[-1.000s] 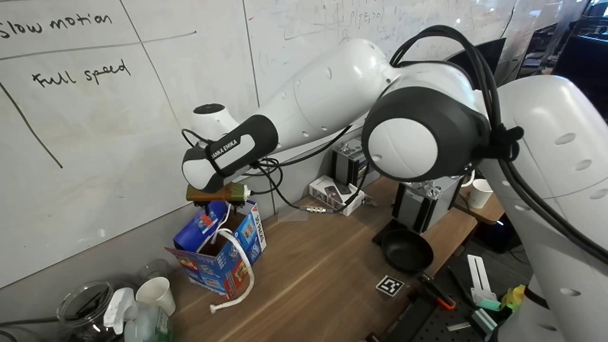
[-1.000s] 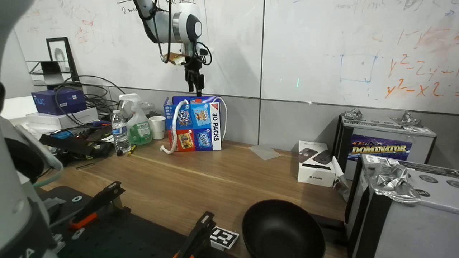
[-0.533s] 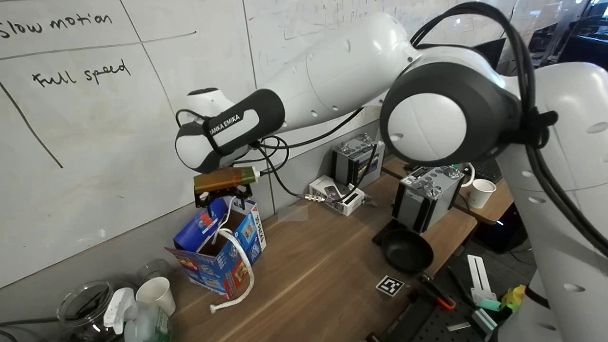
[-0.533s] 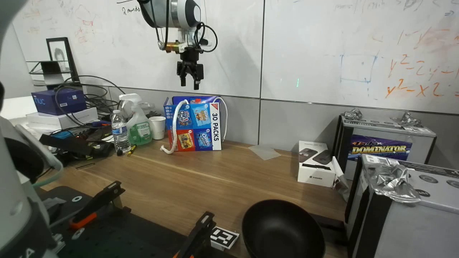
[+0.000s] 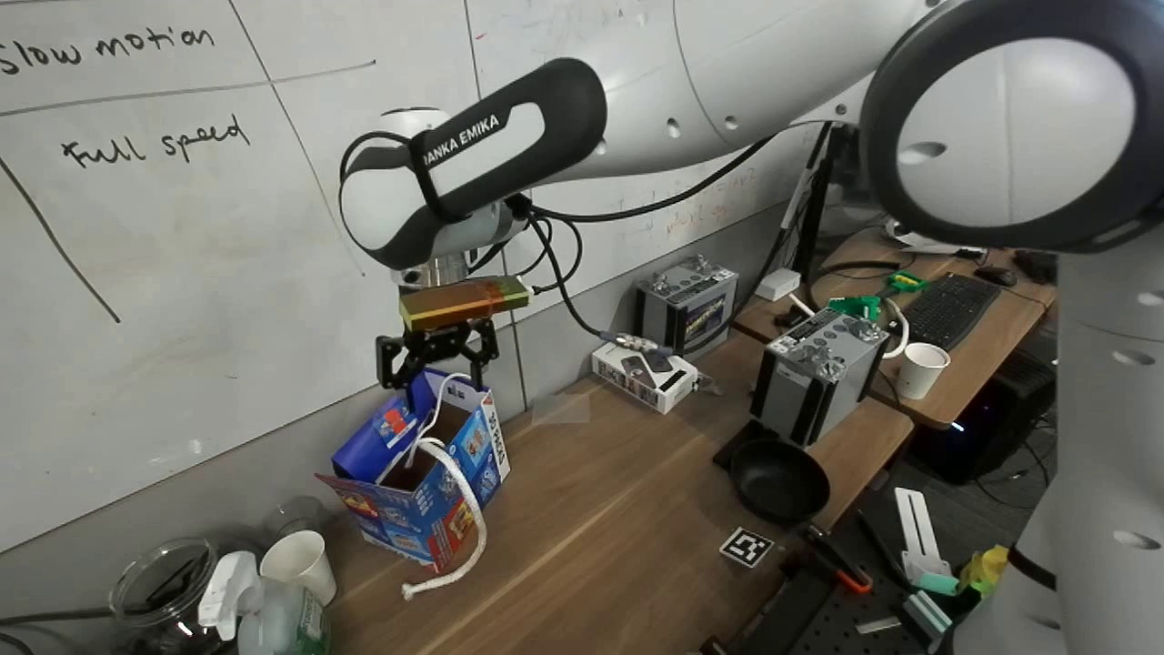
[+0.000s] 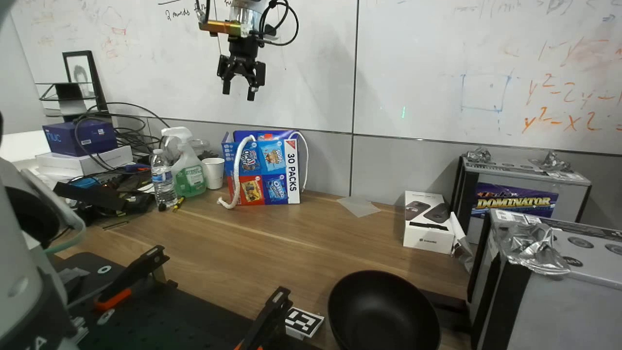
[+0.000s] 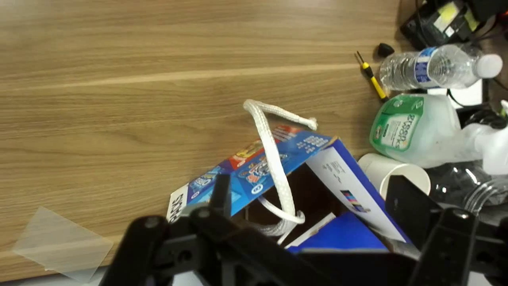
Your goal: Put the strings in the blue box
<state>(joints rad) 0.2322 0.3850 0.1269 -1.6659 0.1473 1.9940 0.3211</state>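
Claw (image 6: 238,94): jaws spread wide, nothing gripped. Below the claw: blue 30 PACKS snack carton (image 6: 262,170). Also below: white braided rope (image 7: 274,159), running from inside the carton over its wall to the wooden tabletop (image 7: 119,119); thinner white cord (image 6: 306,160), hanging over another edge.

A seamed, marker-scrawled whiteboard (image 5: 227,273) stands above grey panelling (image 6: 388,165); against it runs a wood-grain surface (image 6: 233,243), with another wooden desk (image 5: 966,377) beyond and dark floor (image 5: 978,514) below.
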